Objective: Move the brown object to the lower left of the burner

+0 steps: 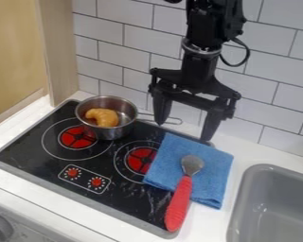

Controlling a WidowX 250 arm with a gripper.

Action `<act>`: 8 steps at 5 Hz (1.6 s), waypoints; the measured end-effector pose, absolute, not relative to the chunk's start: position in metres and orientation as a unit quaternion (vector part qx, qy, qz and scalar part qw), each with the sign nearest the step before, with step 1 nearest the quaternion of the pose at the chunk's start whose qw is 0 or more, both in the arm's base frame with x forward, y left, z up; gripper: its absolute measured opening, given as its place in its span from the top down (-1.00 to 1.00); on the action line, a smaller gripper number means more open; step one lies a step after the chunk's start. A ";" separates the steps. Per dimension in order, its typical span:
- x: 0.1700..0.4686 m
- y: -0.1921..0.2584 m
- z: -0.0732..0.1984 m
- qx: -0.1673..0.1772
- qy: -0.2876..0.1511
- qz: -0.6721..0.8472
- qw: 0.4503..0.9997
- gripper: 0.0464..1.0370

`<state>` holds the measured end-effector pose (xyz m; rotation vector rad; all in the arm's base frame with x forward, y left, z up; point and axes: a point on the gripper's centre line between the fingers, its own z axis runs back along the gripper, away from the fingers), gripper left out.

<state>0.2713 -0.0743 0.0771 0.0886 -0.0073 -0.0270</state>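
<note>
Hanging spread over the back of the cooktop [37,158], I, the gripper [183,131], am holding my jaws wide apart, pinching nothing. My arm [208,28] is running out past the top edge. My left-hand jaw in view is crossing in front of the pan's long handle; whether it is touching, I am not managing to tell. The pan [110,134] is covering part of the left burner's ring. The blue cloth [214,191] is hiding some of the cooktop's right side and the right burner's ring. The sink [235,212] is being cut off at the right and bottom edges.

Counting: 1 pan, 1 brown object, 2 red burners [141,159], 2 red knobs [96,181] on the cooktop, 1 cloth, 1 red-handled utensil [179,205]. The utensil's grey head is resting on the cloth, its handle slanting down off it.

Containers: 2. The metal pan is standing at the cooktop's upper left, holding the brown object [103,117], which is curving like a croissant. The grey sink is sitting right of the cloth.
</note>
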 end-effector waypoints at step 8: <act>0.325 0.047 0.049 0.068 0.031 0.367 0.927 -0.92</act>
